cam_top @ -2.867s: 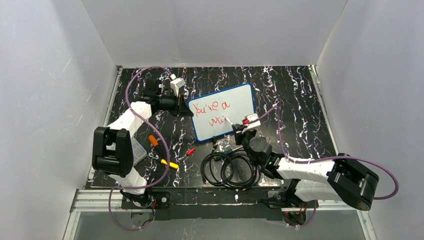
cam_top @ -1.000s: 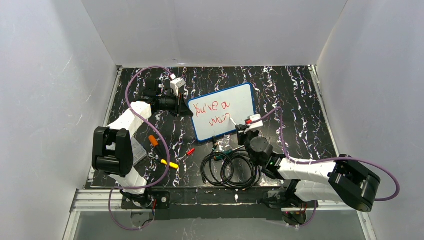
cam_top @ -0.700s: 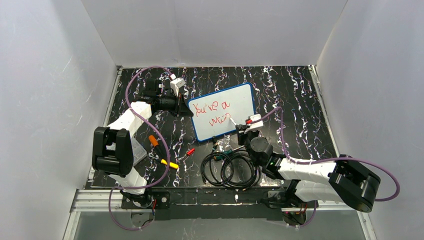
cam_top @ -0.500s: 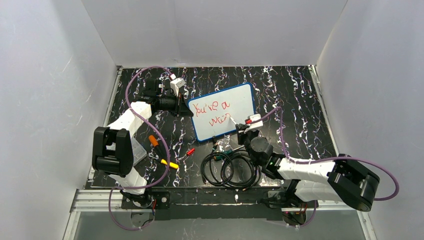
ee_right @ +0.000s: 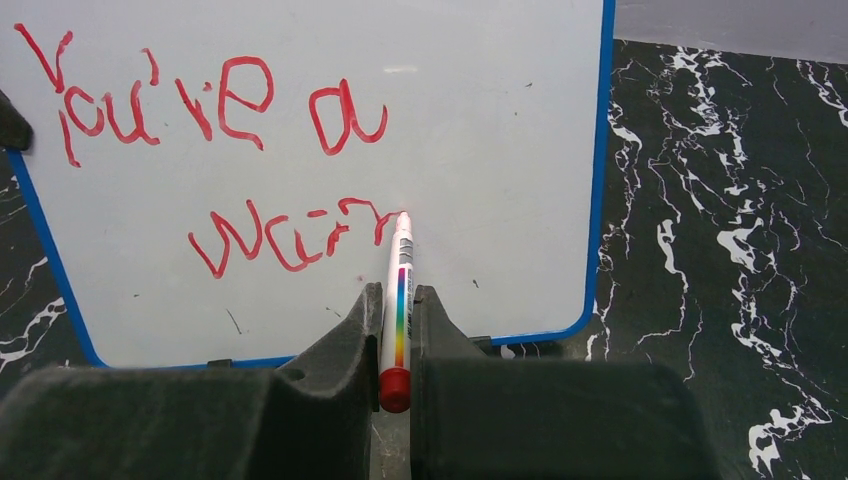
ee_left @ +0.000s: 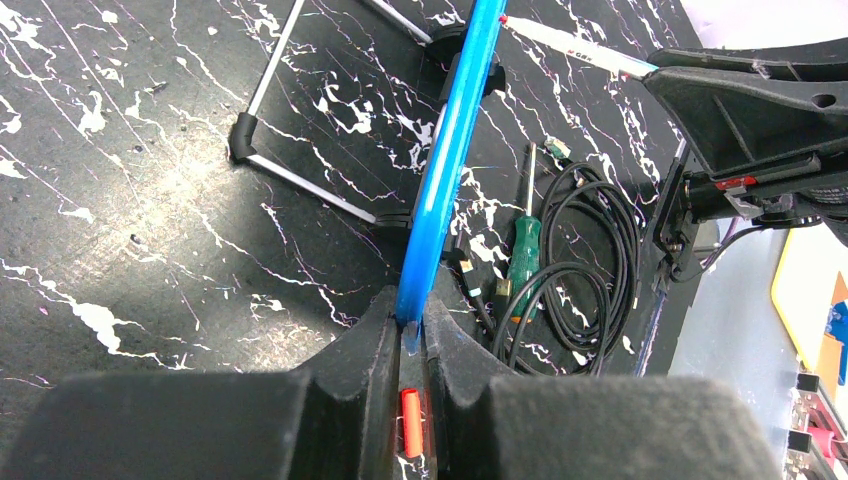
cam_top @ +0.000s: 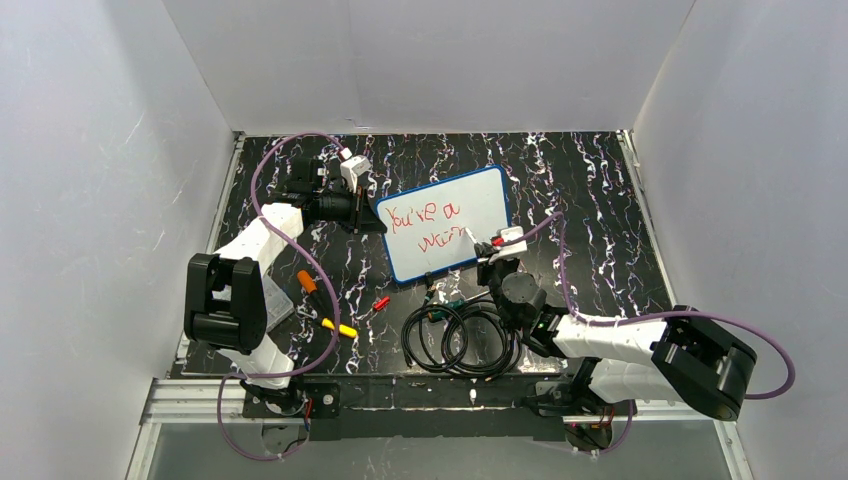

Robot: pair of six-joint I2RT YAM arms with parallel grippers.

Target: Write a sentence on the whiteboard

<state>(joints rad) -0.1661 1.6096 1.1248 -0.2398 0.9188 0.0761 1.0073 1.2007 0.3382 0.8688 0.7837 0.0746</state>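
The whiteboard (cam_top: 470, 205), white with a blue frame, stands tilted on the black marbled table. It also shows in the right wrist view (ee_right: 480, 130) and edge-on in the left wrist view (ee_left: 450, 150). The sentence (ee_right: 215, 105) in red reads "You're a" with "warr" (ee_right: 290, 235) below it. My left gripper (ee_left: 408, 315) is shut on the board's left edge. My right gripper (ee_right: 397, 320) is shut on a white marker (ee_right: 399, 290) with a red end; its tip touches the board at the end of the second line. In the top view the right gripper (cam_top: 487, 250) is at the board's lower right.
Coiled black cables (cam_top: 460, 335) and a green-handled screwdriver (ee_left: 523, 255) lie in front of the board. An orange-handled tool (cam_top: 308, 281), a yellow-handled one (cam_top: 340, 327) and a red cap (cam_top: 381, 302) lie at the left front. The board's wire stand (ee_left: 300, 185) is behind it.
The marker tip has moved right along the second line, and the red word has grown by a letter stroke. The left gripper and the board have stayed still.
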